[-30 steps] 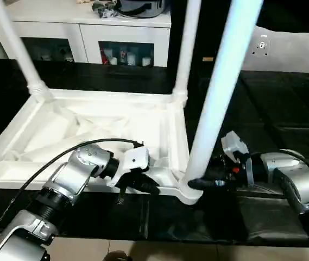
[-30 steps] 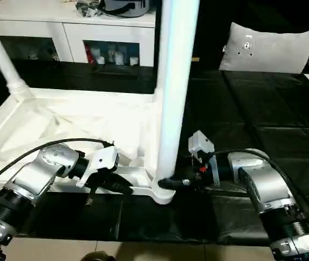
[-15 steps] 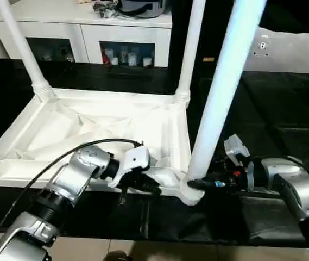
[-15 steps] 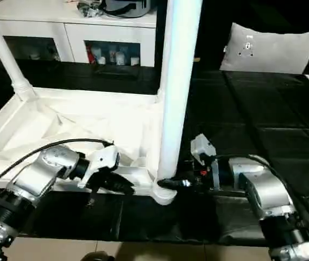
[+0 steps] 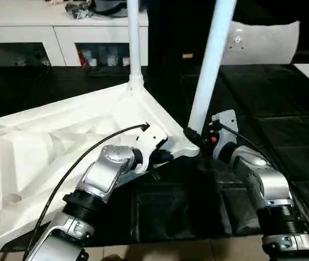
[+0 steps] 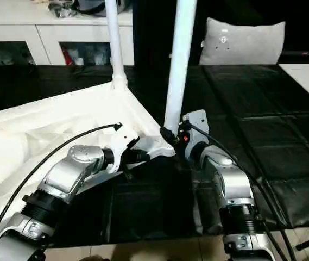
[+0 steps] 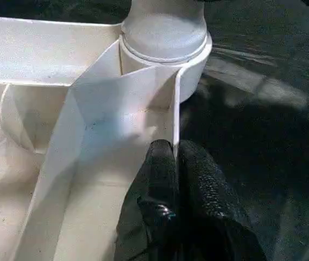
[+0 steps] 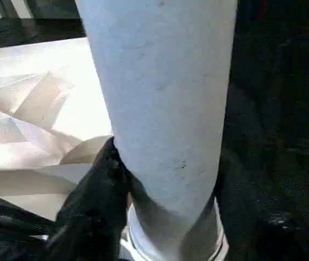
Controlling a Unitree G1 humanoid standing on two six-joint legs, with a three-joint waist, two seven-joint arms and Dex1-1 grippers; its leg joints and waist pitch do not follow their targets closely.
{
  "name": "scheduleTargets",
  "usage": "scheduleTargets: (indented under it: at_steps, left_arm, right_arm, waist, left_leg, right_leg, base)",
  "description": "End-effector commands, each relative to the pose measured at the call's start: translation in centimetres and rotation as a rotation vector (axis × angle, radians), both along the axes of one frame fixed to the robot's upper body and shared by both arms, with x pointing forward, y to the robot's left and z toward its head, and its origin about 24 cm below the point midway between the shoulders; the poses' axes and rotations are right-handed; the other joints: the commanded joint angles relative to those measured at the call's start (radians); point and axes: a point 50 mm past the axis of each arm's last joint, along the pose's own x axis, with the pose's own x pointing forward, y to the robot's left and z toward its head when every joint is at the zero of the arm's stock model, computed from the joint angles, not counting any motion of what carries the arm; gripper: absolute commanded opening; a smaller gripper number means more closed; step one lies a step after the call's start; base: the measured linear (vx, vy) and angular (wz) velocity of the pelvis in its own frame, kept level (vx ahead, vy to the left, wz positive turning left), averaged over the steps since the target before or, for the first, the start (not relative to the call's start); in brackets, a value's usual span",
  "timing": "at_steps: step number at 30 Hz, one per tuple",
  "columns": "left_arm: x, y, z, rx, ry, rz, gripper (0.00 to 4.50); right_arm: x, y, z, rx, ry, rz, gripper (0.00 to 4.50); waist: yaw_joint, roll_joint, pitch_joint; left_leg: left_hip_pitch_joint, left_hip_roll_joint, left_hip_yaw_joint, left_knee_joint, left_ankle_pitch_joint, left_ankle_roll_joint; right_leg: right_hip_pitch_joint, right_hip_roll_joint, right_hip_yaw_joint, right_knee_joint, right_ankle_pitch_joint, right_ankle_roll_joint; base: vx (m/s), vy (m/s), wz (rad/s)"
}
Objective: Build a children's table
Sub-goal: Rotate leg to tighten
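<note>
Start at the 9 o'clock side: you see the table top (image 5: pixel 45 147) lying upside down on the black-covered work table, ribbed underside up and turned at an angle. Its near corner points toward 3 o'clock.

Next, at the middle, your left hand (image 7: pixel 173 163) is pinched narrow on the thin wall of the rim (image 7: pixel 143 103), just below the corner socket (image 7: pixel 165 49). This grip keeps the top steady, so I think you should hold it firm and not twist it.

At 12 o'clock a far leg (image 5: pixel 134 41) already stands upright in its socket.

Toward 3 o'clock, the near leg (image 5: pixel 211 60) rises from the corner socket, leaning a little. Your right hand (image 5: pixel 196 136) is closed around the base of this leg, one black finger (image 8: pixel 97 190) pressed on its side.

The step seems to be seating this leg. To do it well, bring the leg straight in the socket first, then press down along its axis while the left hand resists. If you push while it leans, it may jam or lift the corner.
</note>
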Motion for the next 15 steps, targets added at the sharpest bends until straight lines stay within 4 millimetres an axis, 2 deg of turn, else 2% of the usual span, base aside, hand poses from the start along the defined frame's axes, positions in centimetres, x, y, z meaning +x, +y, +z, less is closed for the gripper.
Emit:
scheduleTargets:
  at_steps: [1,2,3,4,6,9,12,14,15]
  left_arm:
    - [0.2,-1.4,2.5,-0.077,-0.109,-0.074,0.00]
    - [0.1,-1.2,2.5,-0.075,-0.114,-0.092,0.00]
    - [0.1,-1.1,2.5,-0.075,-0.116,-0.101,0.00]
    - [0.0,-1.0,2.5,-0.075,-0.119,-0.104,0.00]
    - [0.0,-0.7,2.6,-0.059,-0.131,-0.111,0.00]
    - [-0.1,0.1,2.4,-0.034,-0.137,-0.143,0.00]
    - [-0.2,0.5,2.4,-0.024,-0.137,-0.170,0.00]
    - [-0.4,1.1,2.3,-0.009,-0.140,-0.225,0.00]
    - [-0.4,1.3,2.3,0.002,-0.140,-0.246,0.00]
  right_arm:
    - [-0.6,1.6,0.5,0.041,-0.009,0.086,2.69]
    - [-0.8,1.5,0.6,0.041,-0.019,0.109,2.83]
    - [-0.9,1.5,0.7,0.040,-0.026,0.122,3.06]
    - [-1.0,1.4,0.8,0.030,-0.034,0.131,3.10]
    - [-1.1,0.8,0.9,-0.009,-0.049,0.150,3.17]
    - [-1.3,-0.5,1.2,-0.059,-0.068,0.214,3.51]
    - [-1.6,-1.3,1.5,-0.079,-0.077,0.261,3.62]
    - [-1.9,-2.6,1.8,-0.118,-0.078,0.323,3.95]
    - [-2.1,-3.0,1.8,-0.121,-0.063,0.363,3.99]
  waist:
    - [0.012,-0.008,-0.081]
    - [0.016,-0.009,-0.082]
    - [0.019,-0.007,-0.082]
    - [0.019,-0.007,-0.081]
    - [0.019,-0.006,-0.078]
    - [0.020,-0.005,-0.074]
    - [0.023,-0.005,-0.072]
    - [0.028,-0.009,-0.070]
    - [0.031,-0.006,-0.070]
  left_leg:
    - [0.001,0.040,-0.015,-0.057,-0.113,0.060]
    - [0.000,0.040,-0.014,-0.054,-0.087,0.076]
    - [-0.001,0.040,-0.014,-0.054,-0.078,0.086]
    - [-0.002,0.040,-0.014,-0.054,-0.080,0.087]
    - [0.001,0.041,-0.013,-0.056,-0.109,0.081]
    - [0.004,0.044,-0.014,-0.058,-0.146,0.065]
    - [0.006,0.046,-0.015,-0.060,-0.177,0.056]
    - [0.008,0.047,-0.016,-0.061,-0.186,0.053]
    - [0.009,0.049,-0.015,-0.061,-0.190,0.053]
  right_leg:
    - [0.065,-0.068,0.049,-0.070,-0.148,-0.174]
    - [0.068,-0.069,0.049,-0.063,-0.097,-0.188]
    - [0.068,-0.069,0.049,-0.060,-0.078,-0.196]
    - [0.069,-0.070,0.048,-0.061,-0.079,-0.200]
    - [0.069,-0.071,0.047,-0.066,-0.120,-0.202]
    - [0.069,-0.071,0.048,-0.072,-0.185,-0.187]
    - [0.066,-0.074,0.047,-0.079,-0.252,-0.169]
    - [0.066,-0.073,0.048,-0.081,-0.277,-0.158]
    - [0.063,-0.073,0.050,-0.080,-0.276,-0.158]
  base:
    - [0.000,0.000,0.00]
    - [0.000,0.000,0.00]
    - [0.000,0.000,0.00]
    - [0.000,0.000,0.00]
    - [0.000,0.000,0.00]
    - [0.000,0.000,0.00]
    - [0.000,0.000,0.00]
    - [0.000,0.000,0.00]
    - [0.000,0.000,0.00]
